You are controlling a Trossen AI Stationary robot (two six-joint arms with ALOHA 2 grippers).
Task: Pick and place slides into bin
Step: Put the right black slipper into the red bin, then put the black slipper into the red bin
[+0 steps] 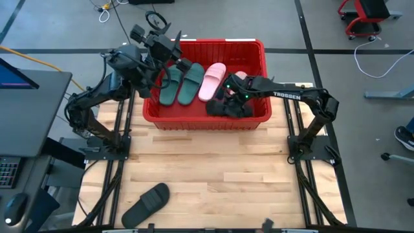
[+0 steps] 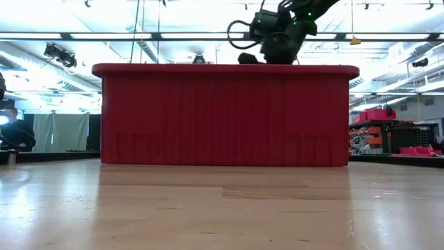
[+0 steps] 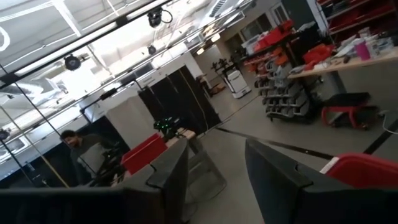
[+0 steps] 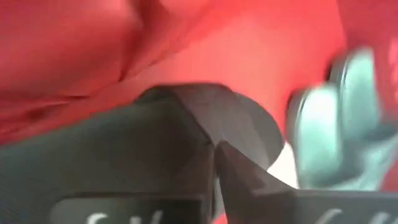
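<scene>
The red bin (image 1: 259, 52) stands at the table's far middle. In it lie two dark green slides (image 1: 181, 84) side by side, a pale pink slide (image 1: 212, 81) and a second pink one (image 1: 240, 76) partly hidden by my right arm. My right gripper (image 1: 224, 97) is inside the bin at its near right, shut on a black slide (image 1: 231, 109). In the low view the right gripper (image 2: 277, 45) shows just above the bin's rim. The other black slide (image 1: 145, 204) lies flat on the table near the near left edge. My left gripper (image 3: 214, 155) is open and empty, raised over the bin's far left corner (image 1: 169, 48). My right gripper has its two fingers closed together on a rounded dark end of the black slide (image 4: 205, 109). It comes from the table's right side, slanting down into the bin. The gripper itself hides the exact part. Whether the slide rests on the bin's floor I cannot tell.
The bin's ribbed near wall (image 2: 222, 118) blocks the low view of its inside. Bare wooden table (image 1: 213, 175) lies between the bin and the near edge. A person (image 3: 74, 146) is in the room beyond the table.
</scene>
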